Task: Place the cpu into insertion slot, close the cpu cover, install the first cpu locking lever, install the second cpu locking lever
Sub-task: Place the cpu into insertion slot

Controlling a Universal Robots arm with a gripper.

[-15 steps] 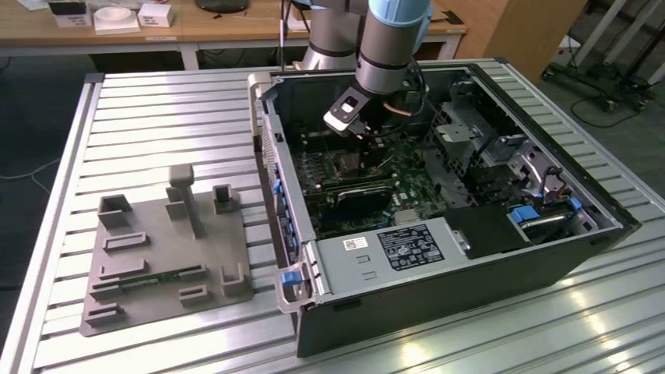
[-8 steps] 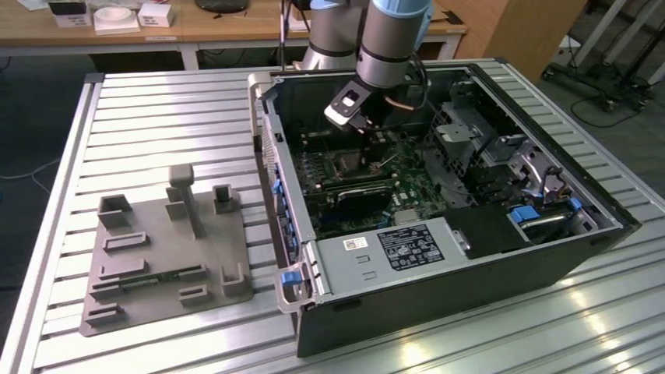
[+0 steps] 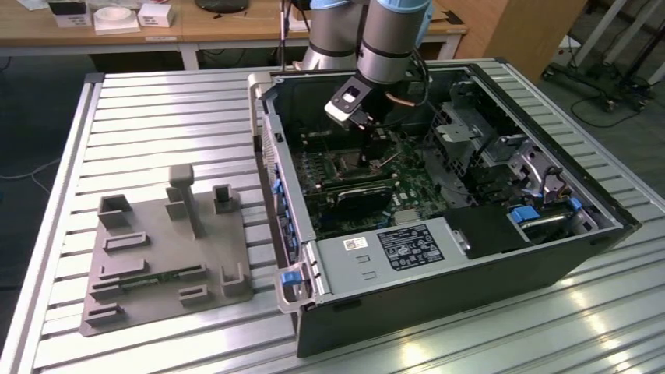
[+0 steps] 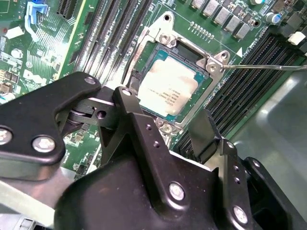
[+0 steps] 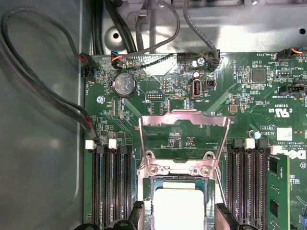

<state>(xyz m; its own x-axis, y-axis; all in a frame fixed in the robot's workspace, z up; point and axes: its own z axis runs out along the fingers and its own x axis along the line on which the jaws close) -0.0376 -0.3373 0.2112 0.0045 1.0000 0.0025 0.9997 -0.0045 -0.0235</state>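
Rig: I see the arm (image 3: 390,39) come into the frame from 12 o'clock in the exterior view. It reaches down into the open computer case (image 3: 468,296).
Case: it lies on its side on the slatted metal table (image 3: 156,109), from the centre out toward 4 o'clock.
Fixture: a grey moulded plate (image 3: 167,257) lies on the table at about 8 o'clock from the case, close beside it.
Gripper: the gripper (image 4: 163,105) hangs just above the green board, over the socket area.
Fingers: the black fingers (image 4: 129,112) are spread wide and pinch nothing. In the first wrist view one tip sits on each side of the chip.
Contact: I cannot tell whether either tip touches the socket frame.
Cpu: the cpu (image 4: 170,86) lies flat in the insertion slot (image 4: 189,51), silvery top facing up. It also shows between the fingertips in the first wrist view (image 5: 177,208).
Cover: the cpu cover (image 5: 184,116) is swung open on its hinge. It stands clear of the chip, and green board shows through its cut-out.
Lever: a thin metal rod (image 4: 268,67) runs out from one corner of the slot over the black memory slots (image 5: 112,187).
Board: a coin cell (image 5: 124,85) sits beyond the open cover. Black cables (image 5: 43,96) loop beside the board edge.
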